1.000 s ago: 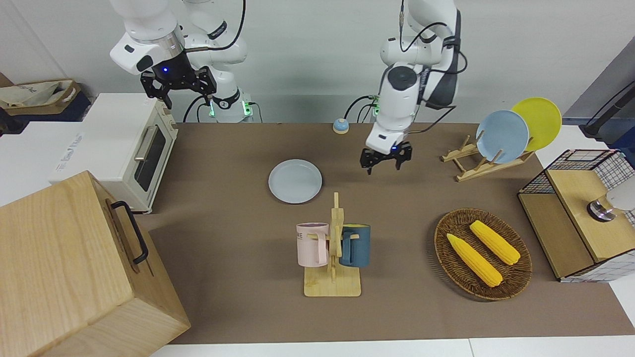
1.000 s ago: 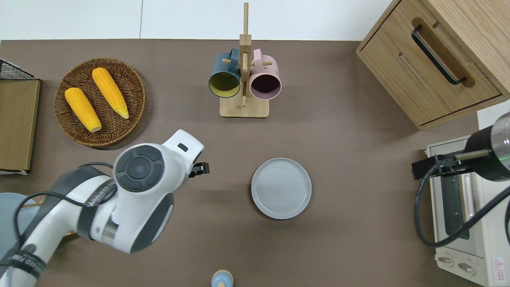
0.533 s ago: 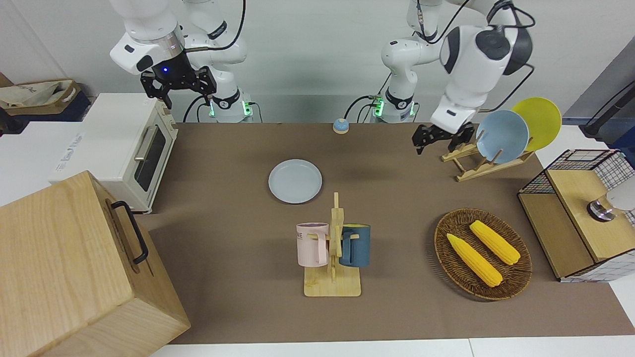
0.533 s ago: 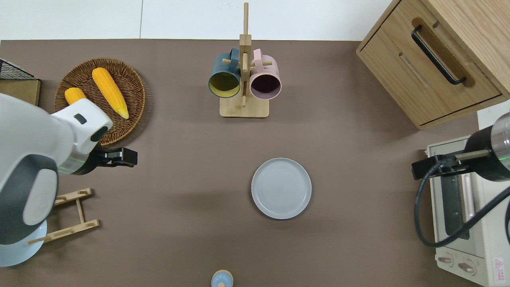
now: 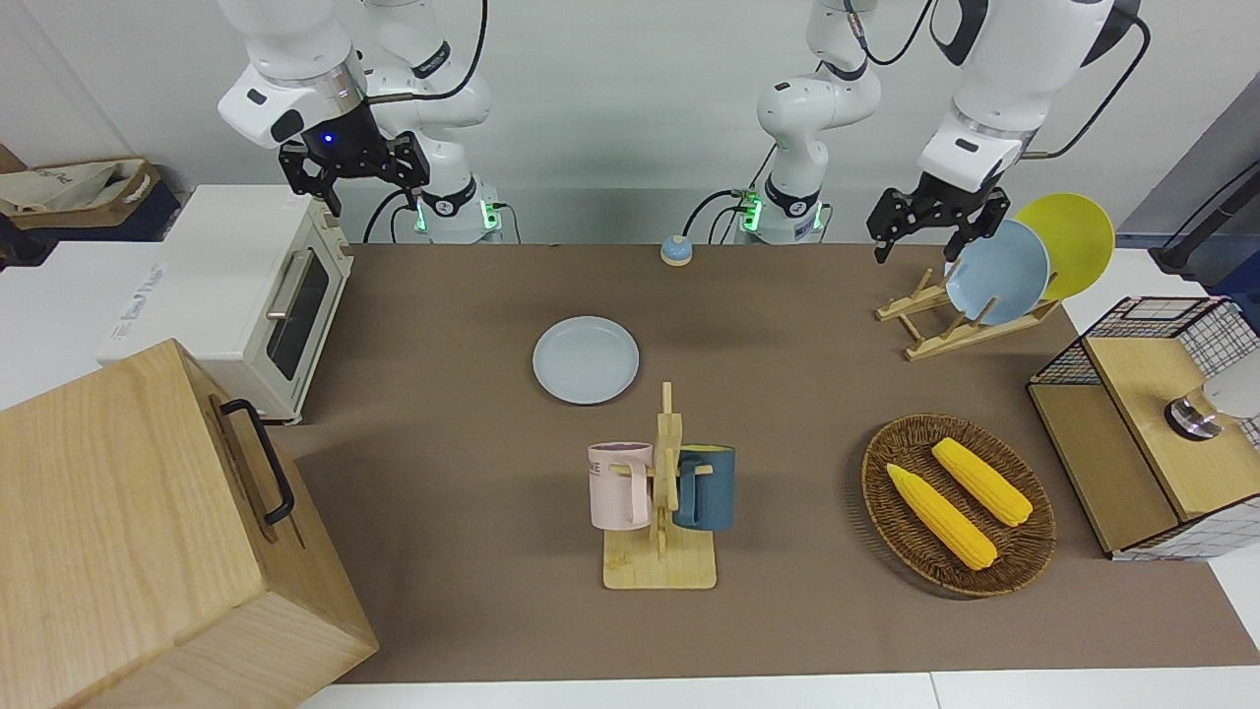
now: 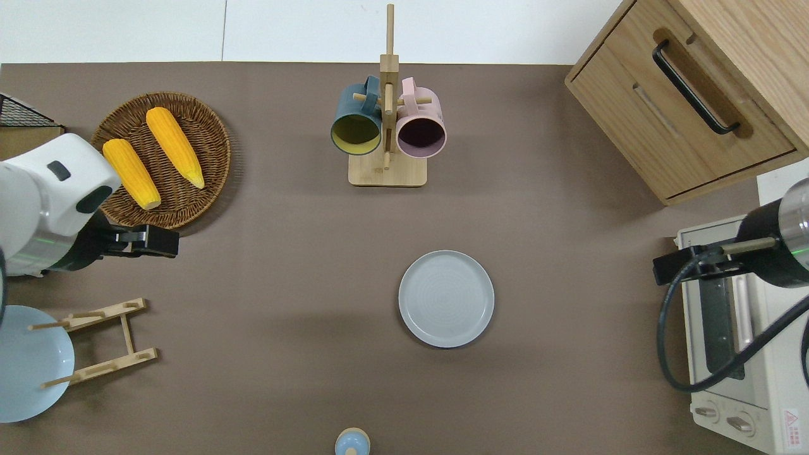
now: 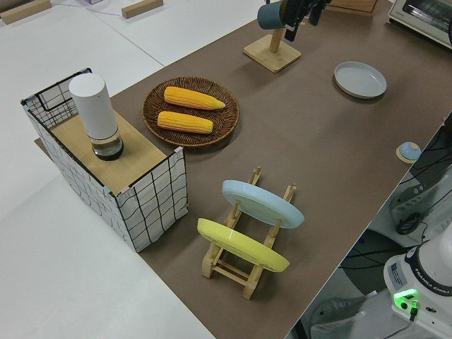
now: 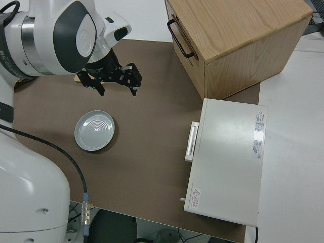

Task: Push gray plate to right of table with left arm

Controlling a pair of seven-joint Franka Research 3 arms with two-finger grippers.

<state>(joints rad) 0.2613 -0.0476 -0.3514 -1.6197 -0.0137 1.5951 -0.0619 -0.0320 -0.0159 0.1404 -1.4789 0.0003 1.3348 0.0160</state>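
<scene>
Pale gray, the gray plate (image 5: 586,359) lies flat near the middle of the table (image 5: 787,611), nearer to the robots than the mug rack (image 5: 661,502) and well apart from the left gripper (image 5: 935,225). That gripper hangs in the air with its fingers spread and empty, over the bare mat between the corn basket (image 6: 161,159) and the plate rack (image 6: 101,341), at the left arm's end. The right arm is parked, its gripper (image 5: 352,169) also spread wide.
</scene>
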